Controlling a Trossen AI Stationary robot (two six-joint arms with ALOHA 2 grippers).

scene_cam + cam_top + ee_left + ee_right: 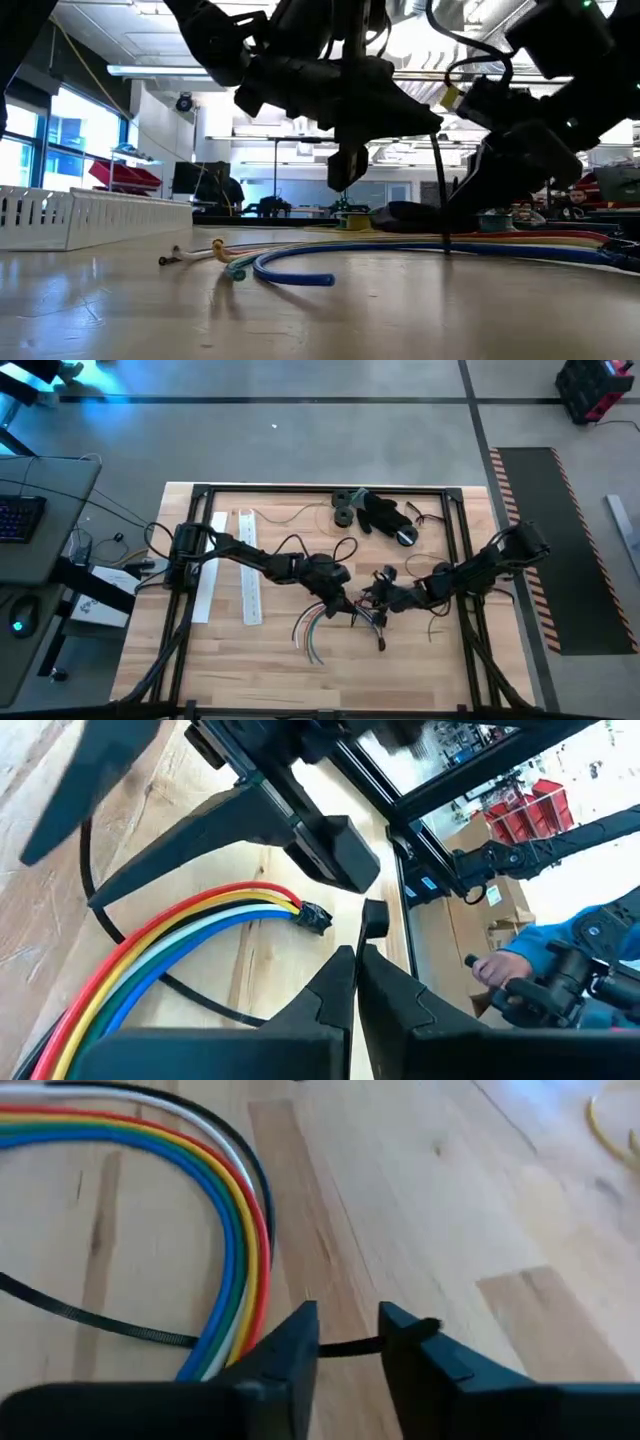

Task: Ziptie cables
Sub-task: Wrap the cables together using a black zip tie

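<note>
Wooden bench inside a black frame, lab room behind; both our arms meet at mid-bench over the cables. The bundle (red, yellow, green, blue, white, black in the wrist views) lies flat in a loose curve, free ends fanned toward the front edge.

A thin black zip tie runs under the bundle, crossing it, so it looks placed to wrap the wires at that spot.

Right hand sits low at the bench beside the curve, fingers a narrow gap apart with the tie's end between them. We can't tell whether it's actually pinched; our guess is it's there to catch the tail.

Left hand hovers over the connector end of the bundle, fingers nearly together, a black zip tie end held between them. Probably steadying or waiting to feed the tie head.

White perforated strips and a black heap sit clear of the work.
</note>
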